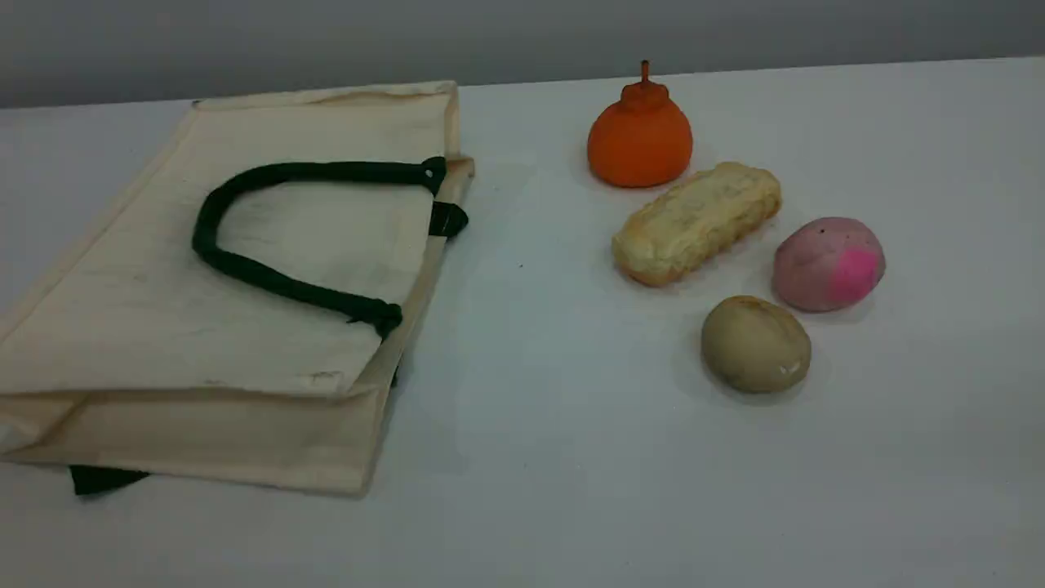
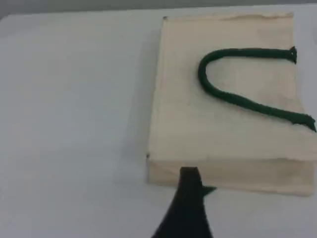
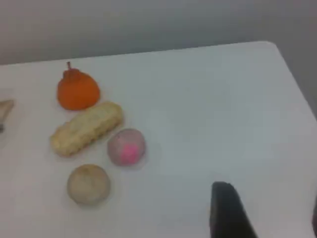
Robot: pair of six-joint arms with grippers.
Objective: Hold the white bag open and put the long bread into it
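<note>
The white bag (image 1: 163,294) lies flat on the left of the table, with its mouth edge facing right. One dark green rope handle (image 1: 326,171) is looped on top of it. The long bread (image 1: 694,220) lies at a slant at the right, well apart from the bag. Neither arm appears in the scene view. One dark fingertip (image 2: 189,179) of my left gripper shows high above the near edge of the bag (image 2: 213,134), holding nothing. My right gripper (image 3: 267,210) hovers open and empty, to the right of the long bread (image 3: 86,128).
An orange pear-shaped fruit (image 1: 639,143) stands just behind the bread. A round pink bun (image 1: 829,263) and a round olive-beige bun (image 1: 755,343) lie to its right and front. A dark green strap end (image 1: 102,479) pokes out under the bag's near corner.
</note>
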